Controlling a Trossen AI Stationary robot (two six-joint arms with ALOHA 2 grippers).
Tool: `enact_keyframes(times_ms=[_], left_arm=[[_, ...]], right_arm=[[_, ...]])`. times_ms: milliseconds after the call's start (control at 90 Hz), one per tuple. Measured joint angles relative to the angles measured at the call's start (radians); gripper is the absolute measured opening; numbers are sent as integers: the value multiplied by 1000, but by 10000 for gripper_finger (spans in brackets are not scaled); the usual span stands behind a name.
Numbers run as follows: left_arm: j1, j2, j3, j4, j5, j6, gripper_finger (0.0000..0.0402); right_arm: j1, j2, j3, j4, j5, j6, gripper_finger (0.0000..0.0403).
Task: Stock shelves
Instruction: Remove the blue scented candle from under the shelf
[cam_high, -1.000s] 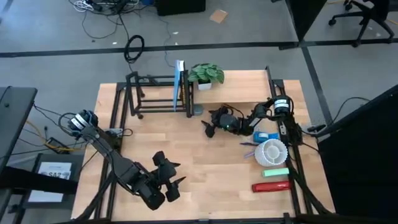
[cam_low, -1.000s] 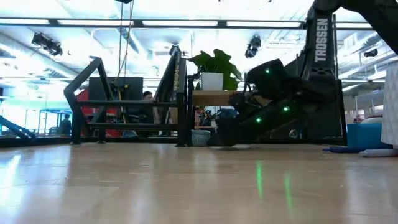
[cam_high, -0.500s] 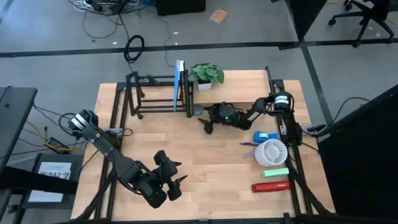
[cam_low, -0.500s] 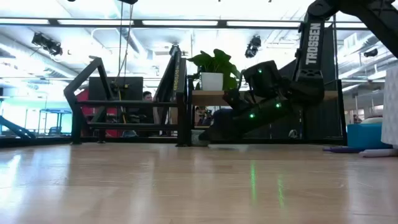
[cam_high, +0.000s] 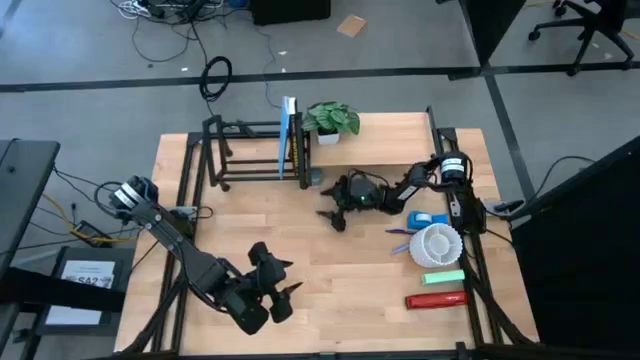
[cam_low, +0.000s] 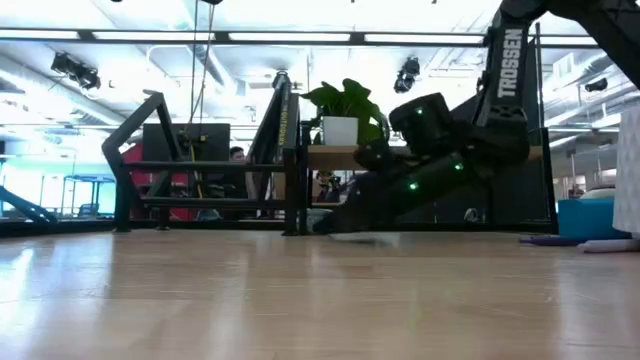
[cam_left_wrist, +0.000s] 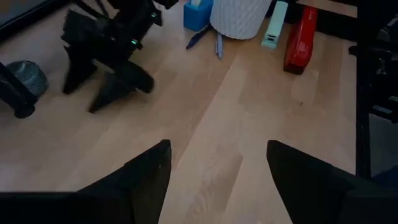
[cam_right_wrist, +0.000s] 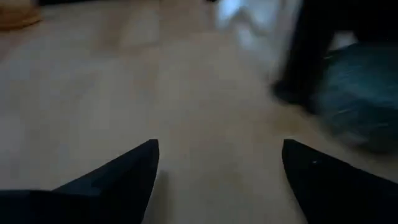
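Note:
The shelves stand at the table's far side: a black metal-rod rack (cam_high: 245, 152) holding an upright blue and white flat item (cam_high: 288, 138), and a wooden-topped stand (cam_high: 385, 140) with a potted plant (cam_high: 331, 120) on it. A small grey round object (cam_high: 316, 178) lies on the table by the stand's leg. My right gripper (cam_high: 332, 217) is open, low over the table just near of that object (cam_right_wrist: 348, 93). My left gripper (cam_high: 292, 277) waits open above the table's near left part.
At the table's right edge lie a blue tape dispenser (cam_high: 427, 219), a white ribbed cup (cam_high: 435, 243), pens (cam_high: 400, 232), a green stapler (cam_high: 443, 277) and a red stapler (cam_high: 437, 299). Bare tabletop (cam_high: 330, 255) lies between the two grippers.
My right gripper has gone toward the table's left edge and tipped its fingers lower toward the tabletop, first nearing the stand's leg and then drawing a little back toward the near edge. It has stayed open.

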Motion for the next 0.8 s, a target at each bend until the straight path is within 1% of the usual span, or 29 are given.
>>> enact_keyframes(times_ms=[56, 189, 267, 389, 500, 600, 800], left_arm=[[0, 0, 0, 0, 0, 0, 243], [0, 0, 0, 0, 0, 0, 243], [0, 0, 0, 0, 0, 1, 243], [0, 0, 0, 7, 0, 28, 243], [0, 0, 0, 26, 0, 54, 243], [0, 0, 0, 39, 0, 77, 243], [0, 0, 0, 55, 0, 86, 243]], right_arm=[[18, 0, -7, -1, 97, -13, 307], [15, -2, -9, -13, 400, -4, 307], [-11, -3, -9, -35, 474, 49, 307], [-59, -5, -8, -76, 513, 192, 300], [-104, -5, -6, -87, 525, 270, 271], [-135, -3, 17, -103, 504, 280, 224], [-155, -1, 75, -162, 433, 287, 102]])
